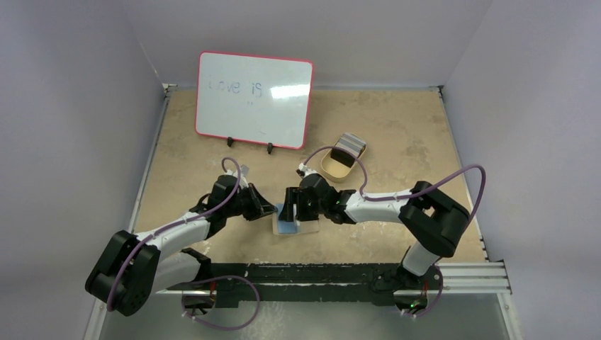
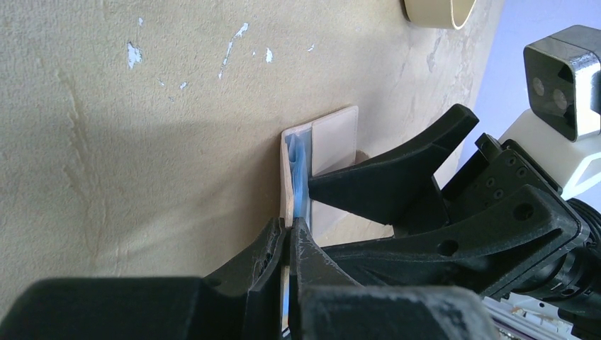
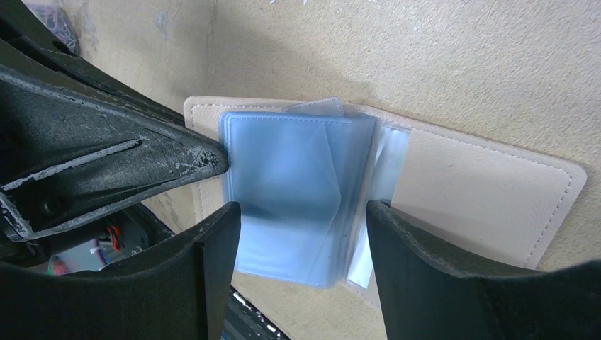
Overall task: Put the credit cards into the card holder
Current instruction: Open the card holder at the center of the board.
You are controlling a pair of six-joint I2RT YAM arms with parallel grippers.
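While the card holder (image 1: 296, 227) lay open on the table (image 1: 397, 134), long axis left to right, the left pincer (image 1: 273, 210) pinched its left edge. The right pincer (image 3: 301, 212) stood spread above, straddling its blue sleeves (image 3: 283, 170).

White arms (image 1: 181, 228), black joints (image 1: 432, 219), purple cables (image 1: 468, 173).

Quick count of my setup: two arms, so one left gripper (image 2: 290, 228) and one right gripper (image 3: 301, 209), plus one card holder (image 3: 482, 191), one whiteboard (image 1: 254, 99) and one tan oval dish (image 1: 336, 168). Blue plastic sleeves (image 3: 298, 170) in the holder: several stacked, can't get an exact number.
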